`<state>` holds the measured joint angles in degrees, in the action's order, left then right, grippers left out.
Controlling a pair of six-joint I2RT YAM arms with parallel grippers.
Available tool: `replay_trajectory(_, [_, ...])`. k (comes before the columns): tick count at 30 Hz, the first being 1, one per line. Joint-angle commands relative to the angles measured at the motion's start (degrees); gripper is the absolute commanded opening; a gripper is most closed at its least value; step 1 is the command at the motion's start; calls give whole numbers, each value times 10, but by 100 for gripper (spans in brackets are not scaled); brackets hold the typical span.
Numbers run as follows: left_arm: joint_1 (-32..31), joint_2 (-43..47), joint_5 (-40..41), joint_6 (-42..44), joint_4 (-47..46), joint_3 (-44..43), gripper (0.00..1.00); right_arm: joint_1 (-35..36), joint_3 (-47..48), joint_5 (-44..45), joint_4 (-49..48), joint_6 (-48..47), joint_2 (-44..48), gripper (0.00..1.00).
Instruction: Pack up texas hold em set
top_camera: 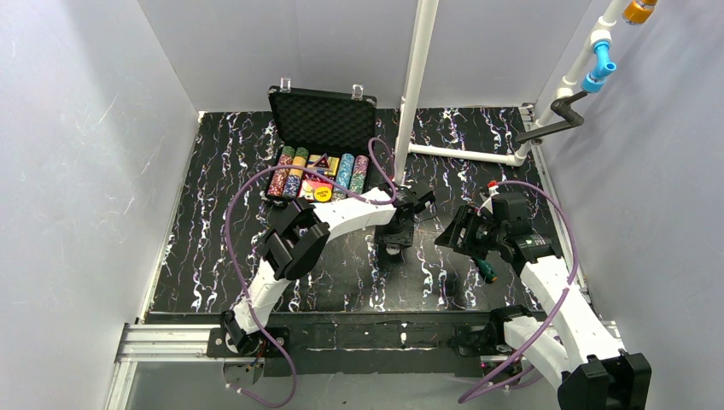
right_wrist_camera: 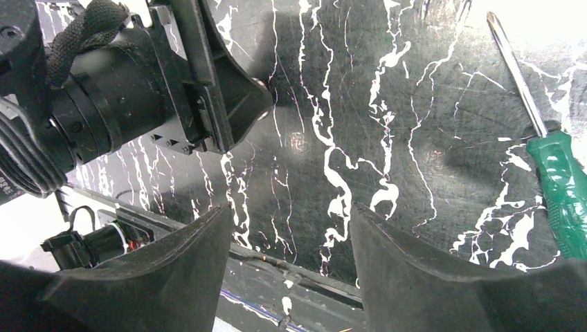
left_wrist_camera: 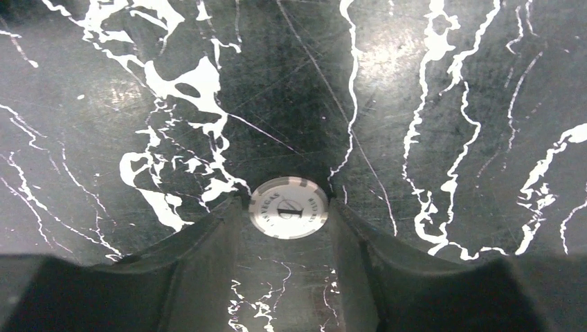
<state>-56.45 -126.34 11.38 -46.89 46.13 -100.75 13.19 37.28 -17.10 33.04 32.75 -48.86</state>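
Seen from above, the black foam-lined case [top_camera: 323,121] stood open at the far side of the black, white-veined table [top_camera: 213,222], with rows of ridged multicoloured chips [top_camera: 290,175] packed inside. My left gripper [top_camera: 395,243] pointed down mid-table, close to the case, with my right gripper [top_camera: 457,232] near it. At my left wrist, a single round grey-and-white chip [left_wrist_camera: 289,209] lay flat on the scuffed, glossy surface between my matte black fingers [left_wrist_camera: 208,263] — jaws part-way apart, tips at its rim, though I could not tell whether they pinched it. Thin and smooth, it could squirt sideways or tip on edge if my tips met it unevenly. At my right wrist, the jaws stood wide apart and held nothing; the green-handled screwdriver [right_wrist_camera: 562,187] lay near — a careless sweep could knock it.
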Motion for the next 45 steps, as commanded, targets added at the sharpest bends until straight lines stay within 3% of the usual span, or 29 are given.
replay_trajectory(1, [-3, -19, 11, -5, 23, 30, 44, -2, -8, -11, -18, -3, -2, 70])
replay_trajectory(6, [-3, -7, 31, 32, 19, 32, 28, -2, -16, -25, -31, -3, -16, 71])
replay_trajectory(13, [-3, 38, 31, 103, 1, 40, 18, -6, -18, -68, -68, 0, -55, 73])
replay_trajectory(25, [-3, 121, 35, 188, -9, 63, 15, -49, 23, -153, -113, -4, -160, 74])
replay_trajectory(31, [-2, 171, 25, 238, -16, 91, 14, -56, 94, -218, -89, -42, -270, 76])
replay_trajectory(35, [0, 212, 3, 276, -36, 124, 13, -55, 112, -292, -133, -23, -336, 76])
replay_trajectory(38, [3, 238, -39, 303, -55, 149, 14, -38, 142, -372, -154, -18, -408, 74])
replay_trajectory(45, [4, 277, -93, 336, -84, 189, 13, 40, 165, -422, -219, 25, -471, 73])
